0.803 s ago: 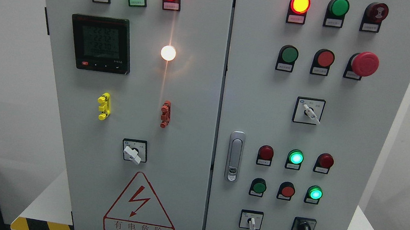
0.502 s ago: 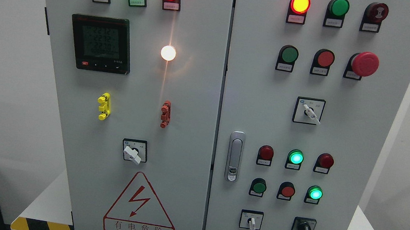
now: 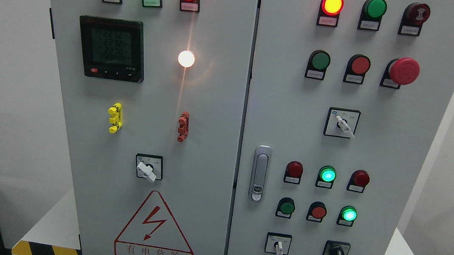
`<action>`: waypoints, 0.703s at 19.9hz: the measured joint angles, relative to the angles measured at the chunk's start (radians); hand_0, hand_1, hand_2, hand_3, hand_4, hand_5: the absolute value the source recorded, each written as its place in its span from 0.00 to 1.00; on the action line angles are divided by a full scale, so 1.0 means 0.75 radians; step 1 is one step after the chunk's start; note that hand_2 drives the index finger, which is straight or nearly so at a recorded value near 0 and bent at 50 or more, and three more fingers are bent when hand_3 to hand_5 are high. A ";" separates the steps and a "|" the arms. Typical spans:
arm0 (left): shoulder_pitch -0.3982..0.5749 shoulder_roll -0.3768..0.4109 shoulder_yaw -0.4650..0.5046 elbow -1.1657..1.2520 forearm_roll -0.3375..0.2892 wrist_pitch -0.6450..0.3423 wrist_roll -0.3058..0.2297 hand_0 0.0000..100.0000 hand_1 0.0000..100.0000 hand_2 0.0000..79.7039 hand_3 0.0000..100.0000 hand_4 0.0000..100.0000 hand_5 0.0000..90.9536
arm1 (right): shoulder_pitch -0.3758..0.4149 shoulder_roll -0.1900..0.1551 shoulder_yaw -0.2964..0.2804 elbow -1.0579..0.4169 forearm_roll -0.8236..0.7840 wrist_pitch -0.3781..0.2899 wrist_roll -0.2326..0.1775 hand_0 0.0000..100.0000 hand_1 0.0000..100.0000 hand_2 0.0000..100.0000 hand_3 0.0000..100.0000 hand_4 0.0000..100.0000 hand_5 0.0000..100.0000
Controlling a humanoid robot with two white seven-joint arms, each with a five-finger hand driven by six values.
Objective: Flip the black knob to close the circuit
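The black knob [image 3: 336, 254] sits at the lower right of the right-hand cabinet door [image 3: 410, 165], the last control in the bottom row. It is a round black rotary switch on a dark backing plate, with a raised grip bar across its face that stands close to upright, leaning slightly left at the top. A darker tab or shadow hangs just below it.

To its left in the same row is a small selector switch [image 3: 278, 244] with a white lever pointing down. Above the knob are two rows of three pushbuttons: the middle one of the upper row [image 3: 327, 174] and the right one of the lower row [image 3: 348, 214] glow green, the others are unlit red or green. Higher up sit another white-lever selector [image 3: 342, 123], a red mushroom emergency stop [image 3: 404, 70] and a lit red-rimmed lamp [image 3: 332, 4]. A metal door handle [image 3: 260, 173] sits by the seam.

The left door [image 3: 208, 142] carries a digital meter [image 3: 111, 48], three lit lamps along the top, a bright white lamp [image 3: 186, 58], a white-lever selector [image 3: 148, 167] and a red lightning warning triangle [image 3: 155, 228].

Neither robot hand appears in the head view, so how their fingers stand cannot be told.
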 measured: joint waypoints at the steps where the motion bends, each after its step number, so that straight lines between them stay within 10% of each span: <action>1: 0.000 0.000 0.000 0.000 0.000 0.000 0.000 0.12 0.56 0.00 0.00 0.00 0.00 | 0.000 0.000 0.001 -0.019 0.021 0.010 0.003 0.00 0.05 0.08 0.13 0.05 0.00; 14: 0.000 0.000 0.000 0.000 0.000 0.000 0.001 0.12 0.56 0.00 0.00 0.00 0.00 | -0.051 -0.015 -0.019 -0.328 0.443 0.068 -0.069 0.00 0.06 0.38 0.53 0.46 0.27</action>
